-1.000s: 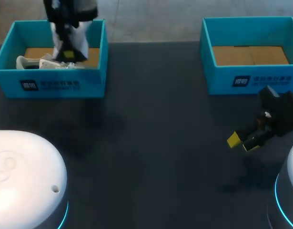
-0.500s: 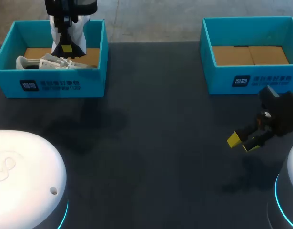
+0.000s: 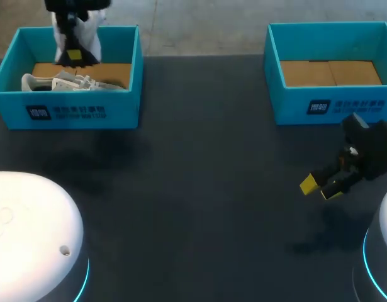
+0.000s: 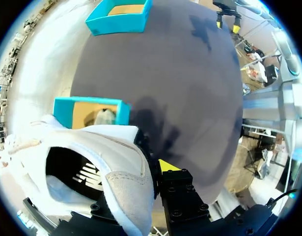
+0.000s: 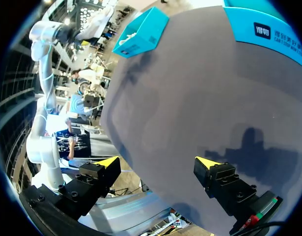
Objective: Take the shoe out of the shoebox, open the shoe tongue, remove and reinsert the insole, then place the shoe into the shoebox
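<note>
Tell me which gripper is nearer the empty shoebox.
Right. The right gripper hangs just in front of the empty shoebox; the left gripper holds a white shoe above the other shoebox.

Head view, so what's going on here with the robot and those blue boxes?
The left gripper is shut on a white shoe and holds it in the air over the left shoebox. A second white shoe lies inside that box. The right gripper hangs open and holds nothing, low over the dark table in front of the right shoebox. The tongue and insole steps are not yet done.
</note>
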Available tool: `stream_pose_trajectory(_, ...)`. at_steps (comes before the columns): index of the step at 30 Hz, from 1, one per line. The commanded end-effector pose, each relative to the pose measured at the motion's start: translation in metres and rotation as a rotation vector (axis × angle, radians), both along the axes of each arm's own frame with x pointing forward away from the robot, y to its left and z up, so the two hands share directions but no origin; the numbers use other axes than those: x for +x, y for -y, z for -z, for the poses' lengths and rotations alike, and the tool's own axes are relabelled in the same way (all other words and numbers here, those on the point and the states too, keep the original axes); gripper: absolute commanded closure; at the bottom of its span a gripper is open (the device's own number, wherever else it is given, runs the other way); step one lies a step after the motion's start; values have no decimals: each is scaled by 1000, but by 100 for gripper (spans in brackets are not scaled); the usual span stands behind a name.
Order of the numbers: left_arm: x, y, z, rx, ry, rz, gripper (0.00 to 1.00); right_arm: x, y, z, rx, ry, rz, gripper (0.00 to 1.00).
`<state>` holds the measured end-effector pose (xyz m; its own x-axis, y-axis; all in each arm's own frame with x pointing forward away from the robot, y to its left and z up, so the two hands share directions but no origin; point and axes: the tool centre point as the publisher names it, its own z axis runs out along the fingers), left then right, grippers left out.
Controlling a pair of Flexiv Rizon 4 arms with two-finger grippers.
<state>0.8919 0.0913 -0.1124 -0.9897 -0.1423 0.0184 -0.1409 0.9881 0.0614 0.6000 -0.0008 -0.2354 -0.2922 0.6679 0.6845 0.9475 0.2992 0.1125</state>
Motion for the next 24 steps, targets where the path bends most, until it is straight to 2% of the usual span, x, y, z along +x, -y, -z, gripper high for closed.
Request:
stream_pose_trajectory(1,32,-30,1,-20,-31,7,100,-1,0,0,-3,0,1,0)
stream_pose_trajectory(6,60,-61,6,-13,-31,9,100,-1,0,0,-3,0,1,0)
stream_pose_trajectory(10,82,-79,11,-73,-40,27,100,-1,0,0,-3,0,1,0)
stream_pose_trajectory(19,130,-113,24,-48,-36,45,100,-1,0,0,-3,0,1,0)
stream_pose_trajectory(24,146,-125,31,-47,-33,11,100,-1,0,0,-3,0,1,0)
